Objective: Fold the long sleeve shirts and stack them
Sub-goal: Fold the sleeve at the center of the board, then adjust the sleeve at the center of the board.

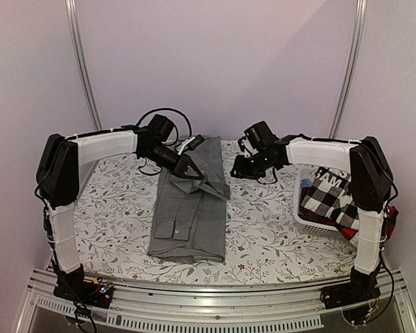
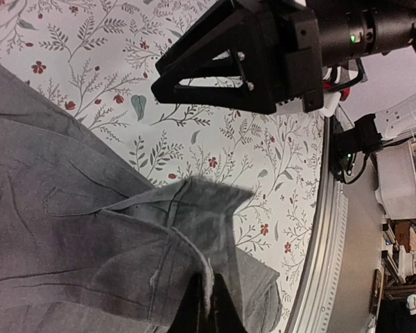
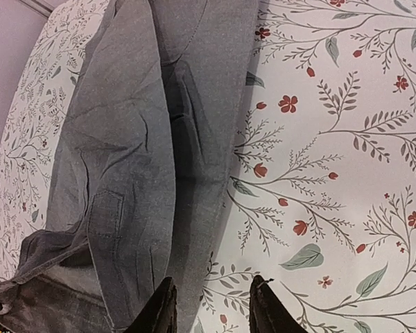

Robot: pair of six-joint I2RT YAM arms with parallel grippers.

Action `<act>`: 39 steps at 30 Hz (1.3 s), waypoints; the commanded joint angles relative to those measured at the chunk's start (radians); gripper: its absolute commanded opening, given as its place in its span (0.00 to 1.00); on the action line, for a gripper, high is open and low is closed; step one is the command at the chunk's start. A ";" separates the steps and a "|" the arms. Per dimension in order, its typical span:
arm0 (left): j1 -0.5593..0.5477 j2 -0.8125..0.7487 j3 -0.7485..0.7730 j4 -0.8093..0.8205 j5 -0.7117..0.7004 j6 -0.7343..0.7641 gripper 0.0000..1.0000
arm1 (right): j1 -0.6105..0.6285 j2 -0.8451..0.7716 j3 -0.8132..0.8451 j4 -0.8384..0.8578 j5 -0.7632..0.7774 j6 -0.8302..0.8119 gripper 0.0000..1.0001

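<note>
The top external view looks down from above and behind the near edge of the counter (image 1: 263, 236), taking in all of it. The 2 wrist views sit close over the grey shirt (image 1: 191, 222), shared by all 3.

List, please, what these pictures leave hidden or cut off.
- Left wrist view: the left gripper is cut off by the bottom edge, its tips buried in the grey shirt.
- Top view: the right arm covers part of the basket; the count of checked shirts is unclear.
- Right wrist view: the bottom edge cuts off the right gripper.
</note>
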 commanded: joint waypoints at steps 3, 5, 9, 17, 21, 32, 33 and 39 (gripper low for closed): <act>-0.033 0.014 -0.003 -0.118 -0.084 0.045 0.00 | -0.003 -0.019 -0.026 0.040 -0.015 -0.005 0.35; -0.039 0.014 -0.010 -0.142 -0.118 0.048 0.00 | -0.003 -0.018 -0.033 0.045 -0.021 -0.006 0.35; -0.064 0.025 -0.022 -0.187 -0.162 0.059 0.00 | -0.003 -0.018 -0.044 0.052 -0.031 -0.007 0.35; -0.132 0.032 -0.067 -0.230 -0.243 0.057 0.29 | 0.009 -0.031 -0.073 0.048 -0.068 -0.016 0.35; -0.141 -0.042 -0.140 -0.152 -0.239 0.006 0.58 | 0.038 -0.044 -0.092 0.025 -0.062 -0.031 0.35; 0.053 -0.205 -0.349 0.172 -0.424 -0.416 0.53 | 0.174 -0.019 -0.095 -0.004 -0.032 -0.031 0.35; 0.068 -0.198 -0.355 0.184 -0.444 -0.434 0.52 | 0.184 -0.015 -0.094 -0.007 -0.024 -0.029 0.35; 0.104 -0.121 -0.312 0.248 -0.532 -0.526 0.52 | 0.214 -0.006 -0.096 -0.023 0.000 -0.012 0.35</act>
